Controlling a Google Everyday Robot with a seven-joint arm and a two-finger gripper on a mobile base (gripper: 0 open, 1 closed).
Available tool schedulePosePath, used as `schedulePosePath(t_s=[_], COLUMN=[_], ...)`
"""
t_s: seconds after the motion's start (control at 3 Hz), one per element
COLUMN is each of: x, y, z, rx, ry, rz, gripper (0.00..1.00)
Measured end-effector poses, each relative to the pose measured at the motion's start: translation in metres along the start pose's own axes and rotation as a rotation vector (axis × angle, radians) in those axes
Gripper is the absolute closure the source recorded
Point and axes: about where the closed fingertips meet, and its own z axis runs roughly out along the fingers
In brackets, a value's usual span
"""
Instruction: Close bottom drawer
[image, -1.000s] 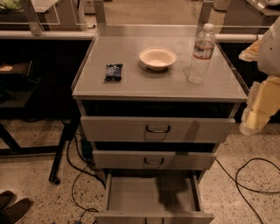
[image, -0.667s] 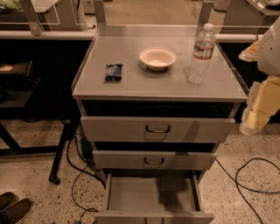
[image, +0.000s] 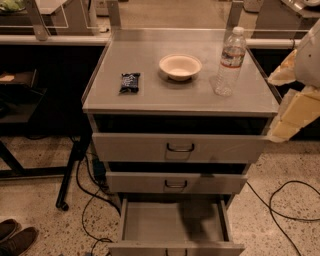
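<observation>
**Operator:** Report the position of the bottom drawer (image: 160, 220).

**Technician:** It is the lowest of three grey drawers in the cabinet and is pulled well out toward the camera. Its flat tray interior faces up. The front panel runs along the lower edge of the view, so the handle is cut off.

**Operator:** What about the drawers above it?

**Technician:** The middle drawer (image: 150, 183) and the top drawer (image: 135, 148) each carry a small dark loop handle at mid-front. A dark gap shows above each front. The top front is the widest and tallest.

**Operator:** What is on the counter (image: 150, 102)?

**Technician:** There are three things. A pale bowl (image: 180, 66) stands upright near the centre. A clear water bottle (image: 230, 62) stands upright just to the right of the bowl, apart from it. A dark snack packet (image: 130, 82) lies flat to the left.

**Operator:** Where is the gripper, and what is its state?

**Technician:** The gripper (image: 292, 117) is at the right edge of the view, beside the counter's right corner — higher than the top drawer and well apart from the bottom drawer. Whether it is open or closed cannot be told. It touches none of the drawers.

**Operator:** And the floor?

**Technician:** Dark cables (image: 287, 202) trail across the speckled floor on both sides of the cabinet, and a pair of shoes (image: 15, 239) sits at the lower left.
</observation>
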Motion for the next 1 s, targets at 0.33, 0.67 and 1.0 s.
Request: schedulePosePath(t_s=[0.33,0.67,1.0], x=[0.0,0.0,0.0], y=[0.0,0.0,-0.0001], z=[0.0,0.0,-0.0001], rx=[0.0,0.0,0.001], ry=[0.0,0.0,0.0], rz=[0.0,0.0,0.0], gripper=[0.52,0.82,1.0])
